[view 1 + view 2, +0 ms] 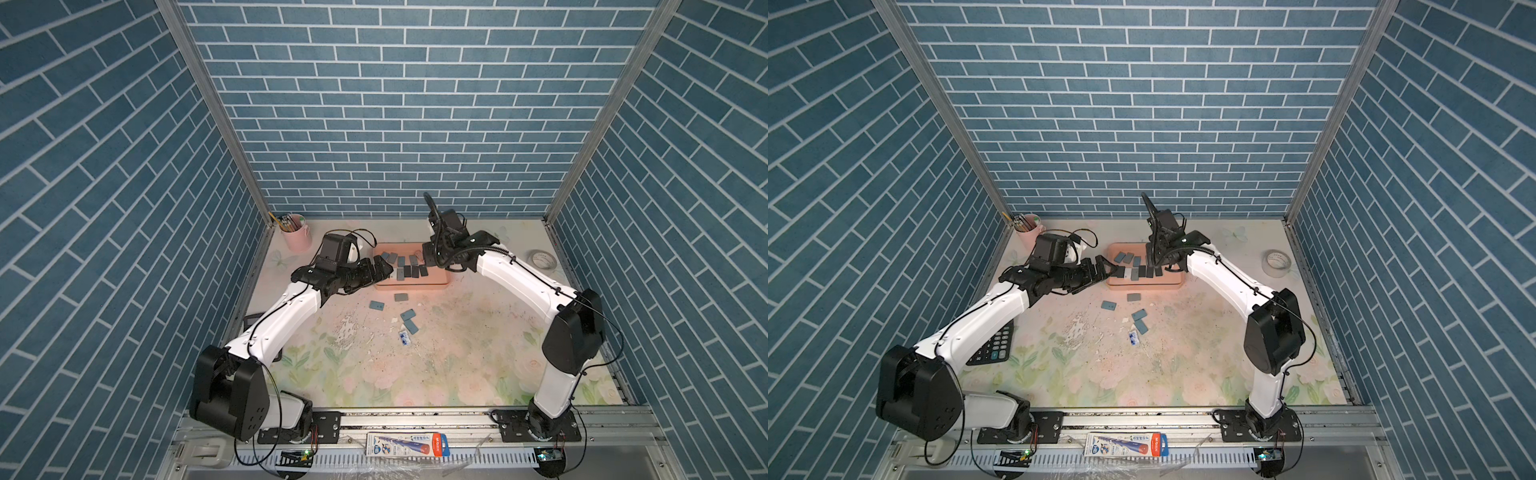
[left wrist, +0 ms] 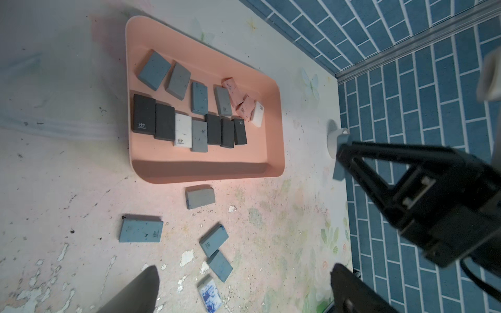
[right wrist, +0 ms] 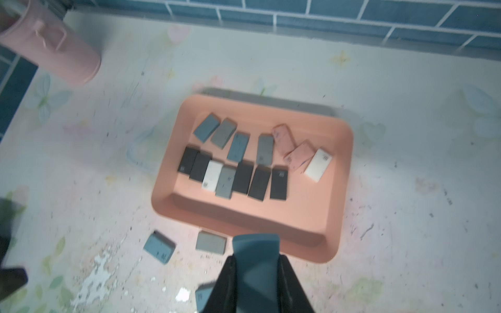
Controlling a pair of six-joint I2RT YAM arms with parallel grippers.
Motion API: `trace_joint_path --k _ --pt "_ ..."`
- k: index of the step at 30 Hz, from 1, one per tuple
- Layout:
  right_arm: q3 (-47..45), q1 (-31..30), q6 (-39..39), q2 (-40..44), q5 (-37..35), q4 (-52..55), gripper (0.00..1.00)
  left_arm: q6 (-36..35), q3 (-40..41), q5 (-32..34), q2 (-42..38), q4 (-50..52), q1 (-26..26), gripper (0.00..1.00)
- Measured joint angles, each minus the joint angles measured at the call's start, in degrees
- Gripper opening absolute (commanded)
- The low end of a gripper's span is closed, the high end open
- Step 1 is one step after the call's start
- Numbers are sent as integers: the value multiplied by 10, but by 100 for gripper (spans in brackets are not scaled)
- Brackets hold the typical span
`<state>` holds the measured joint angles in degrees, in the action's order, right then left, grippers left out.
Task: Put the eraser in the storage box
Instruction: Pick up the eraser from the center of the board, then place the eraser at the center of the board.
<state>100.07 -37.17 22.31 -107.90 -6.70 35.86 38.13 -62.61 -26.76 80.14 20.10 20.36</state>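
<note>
Our right gripper [image 3: 256,258] pinches the eraser [image 3: 256,241], left gripper [image 1: 381,268] spread. We'd release low over the box's [image 3: 343,173] bare 6 o'clock strip.

This is a robot test cell dressed up as a study desk. Blue brick-pattern wall panels [image 1: 395,124] on aluminium posts [image 1: 216,116] box in a floral worktop [image 1: 457,365]. A pencil cup [image 1: 297,237] stands behind and left of the storage box [image 1: 419,285], with a tape roll [image 1: 542,259] to its right. In front of the box, two white robot arms [image 1: 282,316] are bolted to a metal rail [image 1: 415,419] beside a packaged pen [image 1: 407,444].
</note>
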Motion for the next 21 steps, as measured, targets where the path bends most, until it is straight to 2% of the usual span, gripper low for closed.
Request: trace_joint_path --k 4,9,13,21 --pt "58 33 0 -94 -2 11 19 1 -5 -2 14 -9 3 100" --pt "75 43 -1 -195 1 36 19 0 -5 -4 17 -8 4 100" --pt "77 47 -1 -231 5 49 20 0 -3 -6 21 -10 4 100" --pt "91 53 -1 -246 17 49 21 0 -3 -8 35 -15 4 100"
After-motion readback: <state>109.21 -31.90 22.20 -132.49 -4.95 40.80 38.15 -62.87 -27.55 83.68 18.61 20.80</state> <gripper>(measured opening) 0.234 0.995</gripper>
